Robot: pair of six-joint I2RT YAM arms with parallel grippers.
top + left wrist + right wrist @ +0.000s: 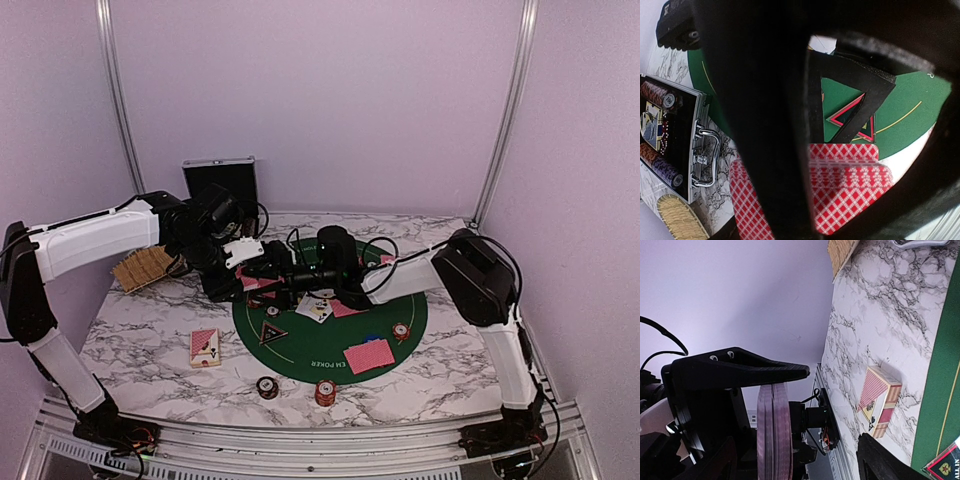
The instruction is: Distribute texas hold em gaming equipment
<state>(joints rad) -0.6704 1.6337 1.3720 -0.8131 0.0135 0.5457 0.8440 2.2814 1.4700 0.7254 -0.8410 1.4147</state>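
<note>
Red-backed playing cards (850,185) are sitting clamped in the left pincer (254,278), which is hanging over the far left edge of the green felt mat (400,300). The right pincer (280,274) is reaching in from the right with its fingers standing wide apart. In its wrist view the held deck is showing edge-on just beside one finger (750,371); whether the two are touching I cannot tell.

Below the held cards, the triangular black marker button (860,107) is lying flat on the mat. Face-up cards (315,307) are lying near the mat's middle. A small pile of red backs (368,355) is resting at its near right, with the round blue marker button (372,339) just beyond the pile.

On the marble desk (140,350), just off the mat's near edge, a dark poker chip (267,387) and a red-white chip stack (325,392) are standing side by side. A card box (205,347) is lying to the mat's left. The silver case (702,150) is lying open at the far left with chips showing in its black lining.
</note>
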